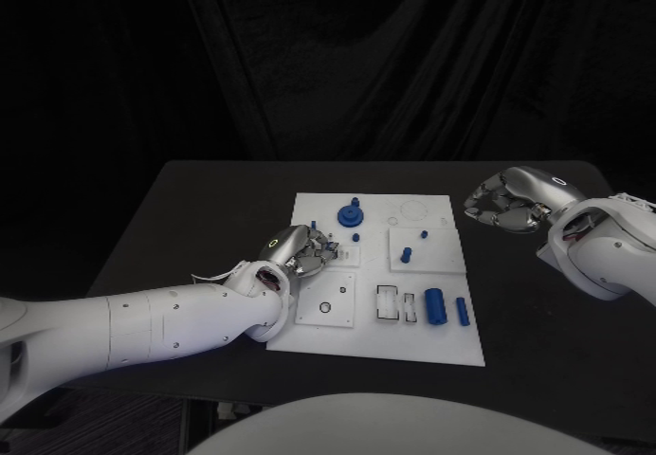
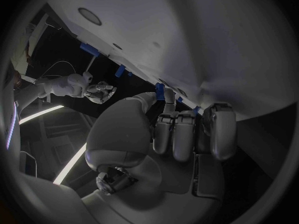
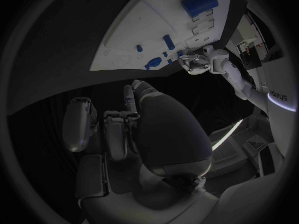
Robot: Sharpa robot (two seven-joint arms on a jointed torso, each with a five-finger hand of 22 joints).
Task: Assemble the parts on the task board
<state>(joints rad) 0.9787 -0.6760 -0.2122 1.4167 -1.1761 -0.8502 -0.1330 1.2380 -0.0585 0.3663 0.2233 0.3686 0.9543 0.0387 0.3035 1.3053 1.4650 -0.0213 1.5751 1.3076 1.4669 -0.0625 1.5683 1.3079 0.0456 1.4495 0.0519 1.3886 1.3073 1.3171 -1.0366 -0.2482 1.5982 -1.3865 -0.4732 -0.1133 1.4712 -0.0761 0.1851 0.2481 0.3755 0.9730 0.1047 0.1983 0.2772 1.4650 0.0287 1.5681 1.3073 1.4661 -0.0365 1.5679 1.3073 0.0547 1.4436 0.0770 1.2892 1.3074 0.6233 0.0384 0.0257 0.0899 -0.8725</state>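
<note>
You see the black table point(image 1: 178, 209) with the white task board point(image 1: 376, 341) lying flat in the middle of it. The board is your landmark. On its near part, a big blue cylinder point(image 1: 435, 306) lies beside the empty slots, and a thinner blue bar point(image 1: 463, 311) lies just beside it, toward the board's right edge. On its far part stands a round blue gear point(image 1: 350, 216) with a small post on top. Near the board's middle, a little blue peg point(image 1: 406, 254) stands upright on a raised white square, with a tiny blue piece point(image 1: 424, 233) just behind it.

Your left hand point(image 1: 299, 248) rests over the board's left side. In the left wrist view, its fingers point(image 2: 181, 132) are curled close together, and a small blue part point(image 2: 160, 91) sits at the fingertips, touching the board. You cannot tell for sure if the hand pinches it.

Your right hand point(image 1: 509, 201) hangs past the board's far right corner, above the table. Its fingers point(image 3: 81, 122) are curled in, with nothing in them.
</note>
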